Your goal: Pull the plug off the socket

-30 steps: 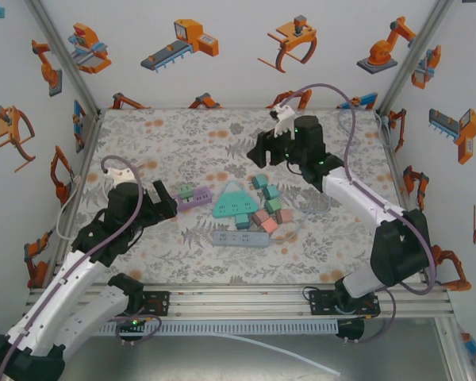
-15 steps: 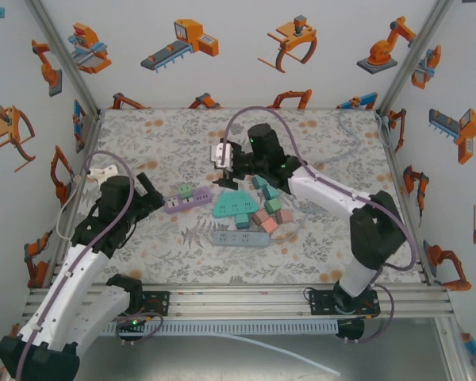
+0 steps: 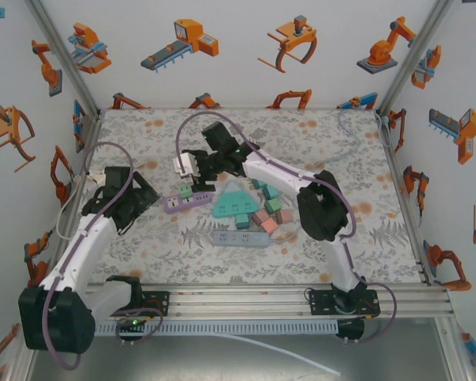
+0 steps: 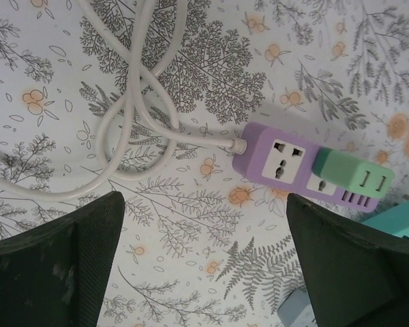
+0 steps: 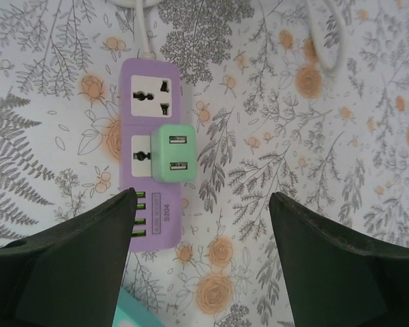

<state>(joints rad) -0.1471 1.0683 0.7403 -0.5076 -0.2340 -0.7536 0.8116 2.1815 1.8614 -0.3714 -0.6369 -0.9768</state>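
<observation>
The green plug (image 5: 175, 154) looked light, rigid, slick — best pinched across its sides, purple socket strip (image 5: 144, 95) held down; left gripper (image 4: 204, 204) and right gripper (image 5: 203, 197) gaped empty.

**The mint-green plug (image 5: 175, 154) sits in the purple power strip (image 5: 144, 136)**

The strip lies flat, left of the table's (image 3: 317, 143) centre, with its white cord (image 4: 215, 140) trailing toward the left edge. The plug, two USB ports facing up, sits at the second socket from the cord.

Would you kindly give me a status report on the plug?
Left gripper open, empty. Right gripper open, over the green plug. Plug seated in purple strip. White cord coiled beyond the strip's end.
</observation>
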